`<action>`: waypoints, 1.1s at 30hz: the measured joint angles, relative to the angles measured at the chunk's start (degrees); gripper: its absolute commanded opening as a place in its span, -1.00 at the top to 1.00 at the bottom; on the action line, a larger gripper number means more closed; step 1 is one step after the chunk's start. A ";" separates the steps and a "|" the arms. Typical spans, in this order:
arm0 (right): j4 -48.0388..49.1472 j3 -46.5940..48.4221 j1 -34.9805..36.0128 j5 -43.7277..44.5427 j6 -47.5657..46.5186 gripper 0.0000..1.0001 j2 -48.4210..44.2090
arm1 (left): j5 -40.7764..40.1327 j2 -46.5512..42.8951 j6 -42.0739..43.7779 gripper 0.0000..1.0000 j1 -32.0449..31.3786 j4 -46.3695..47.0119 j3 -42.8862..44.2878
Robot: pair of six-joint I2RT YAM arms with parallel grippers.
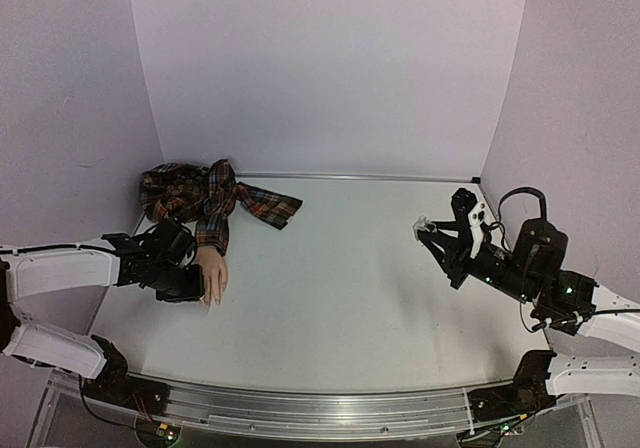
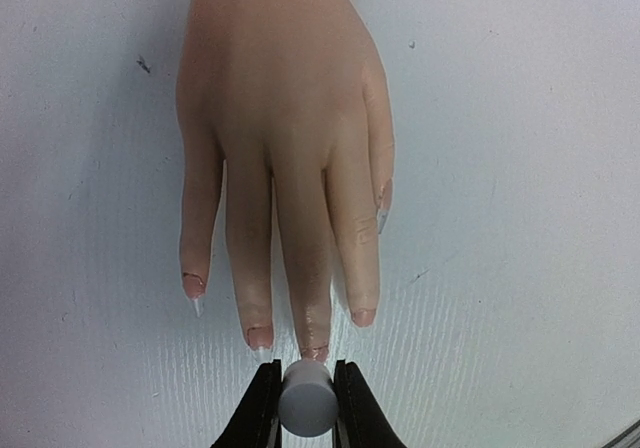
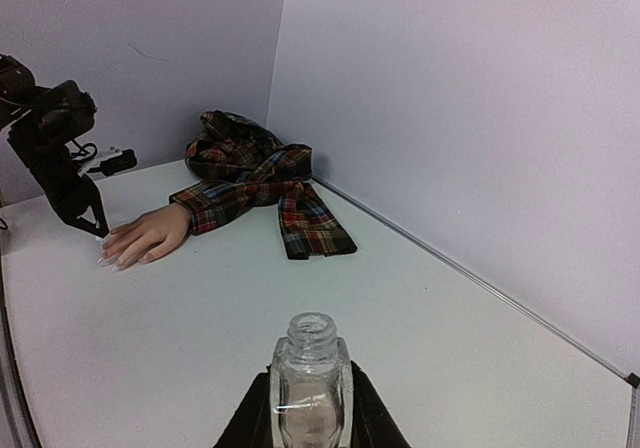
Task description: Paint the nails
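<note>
A flesh-coloured mannequin hand [image 2: 285, 138] lies palm down, fingers toward me in the left wrist view; it also shows in the top view [image 1: 212, 270] and the right wrist view [image 3: 145, 236]. Its pale nails [image 2: 315, 351] tip the fingers. My left gripper [image 2: 307, 403] is shut on a white cap [image 2: 306, 400], held right at the middle fingertip; the brush below it is hidden. In the top view the left gripper [image 1: 196, 288] sits beside the hand. My right gripper [image 3: 312, 408] is shut on an open clear bottle [image 3: 311, 383], raised at the right [image 1: 427, 229].
A plaid sleeve [image 1: 205, 196] lies bunched at the back left corner and trails toward the middle; it also shows in the right wrist view [image 3: 265, 173]. Lilac walls close the table on three sides. A metal rail [image 1: 300, 413] runs along the near edge.
</note>
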 measured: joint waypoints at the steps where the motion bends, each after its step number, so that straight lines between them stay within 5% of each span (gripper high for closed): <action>1: 0.03 0.00 0.00 0.00 0.00 1.00 0.06 | 0.00 0.08 0.03 0.99 0.00 0.03 0.00; 33: 0.89 0.00 0.00 -0.35 0.02 1.00 0.29 | 0.58 1.57 -0.37 0.99 0.00 1.37 0.33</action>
